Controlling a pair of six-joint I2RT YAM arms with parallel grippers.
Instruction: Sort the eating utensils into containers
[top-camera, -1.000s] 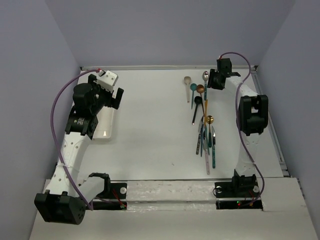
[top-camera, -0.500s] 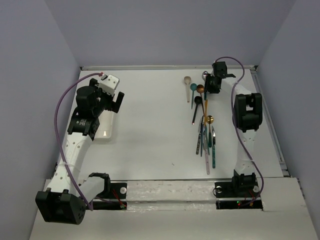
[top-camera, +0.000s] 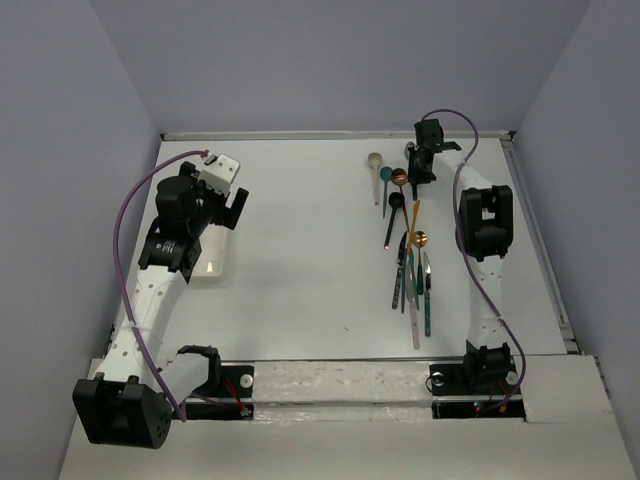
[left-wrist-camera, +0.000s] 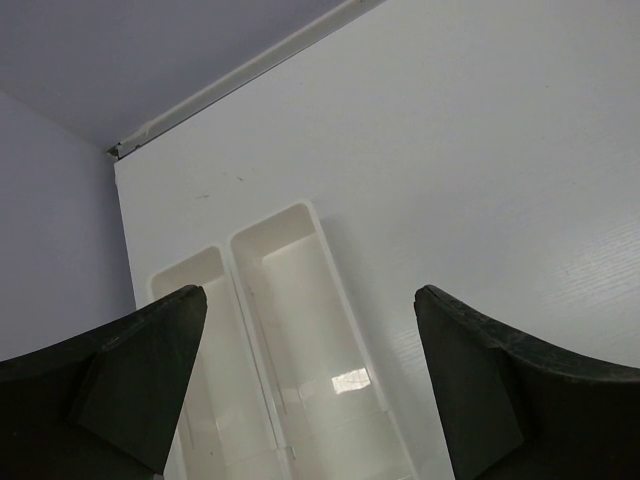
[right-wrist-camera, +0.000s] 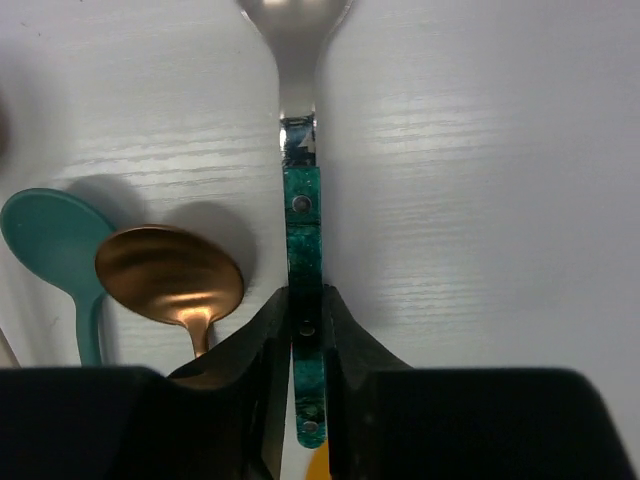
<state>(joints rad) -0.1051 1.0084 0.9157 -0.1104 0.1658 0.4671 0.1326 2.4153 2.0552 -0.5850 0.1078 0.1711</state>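
The right jaws are clamped on the teal handle of a spoon (right-wrist-camera: 303, 215), one finger on each narrow edge, at the lower half of the handle. The spoon appears to lie flat on the bench (right-wrist-camera: 480, 200), with its silver bowl pointing away from the wrist.

Expect a light, rigid part. It will not flex, but the handle is thin and smooth, so it can pivot between the fingers. The bowl end is probably the heavier, and a hold nearer the riveted middle would balance better.

Just beside one finger lies a gold spoon (right-wrist-camera: 170, 275), with a teal spoon (right-wrist-camera: 45, 235) beyond it. The gold spoon's neck passes out of sight at that finger and may be disturbed on lifting. The other utensils (top-camera: 412, 275) lie in a loose row nearer the arm's base.

Across the bench, the left jaws stand wide apart, holding nothing, over the two white trays (left-wrist-camera: 300, 300).
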